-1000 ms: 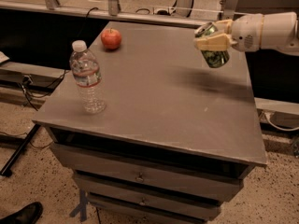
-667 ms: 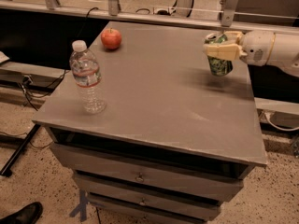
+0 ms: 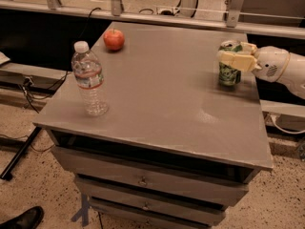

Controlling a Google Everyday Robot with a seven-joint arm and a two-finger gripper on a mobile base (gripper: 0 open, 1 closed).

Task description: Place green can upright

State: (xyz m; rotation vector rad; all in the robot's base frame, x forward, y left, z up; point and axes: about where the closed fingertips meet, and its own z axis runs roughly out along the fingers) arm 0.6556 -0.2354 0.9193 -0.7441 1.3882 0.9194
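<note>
The green can (image 3: 229, 73) stands upright on the grey table (image 3: 171, 99) near its right edge, its base on the surface. My gripper (image 3: 232, 52) reaches in from the right on a white arm and is shut on the can's upper part. One pale finger (image 3: 235, 60) crosses the can's front and the other sits behind its top. The can's upper half is partly hidden by the fingers.
A clear water bottle (image 3: 88, 80) with a white cap stands at the table's left front. A red apple (image 3: 114, 39) lies at the back left. The table has drawers below. A rail runs behind it, and a shoe (image 3: 21, 218) is on the floor at lower left.
The gripper has carried the can right and down. The can went from tilted in the air to upright on the table near the right edge.
</note>
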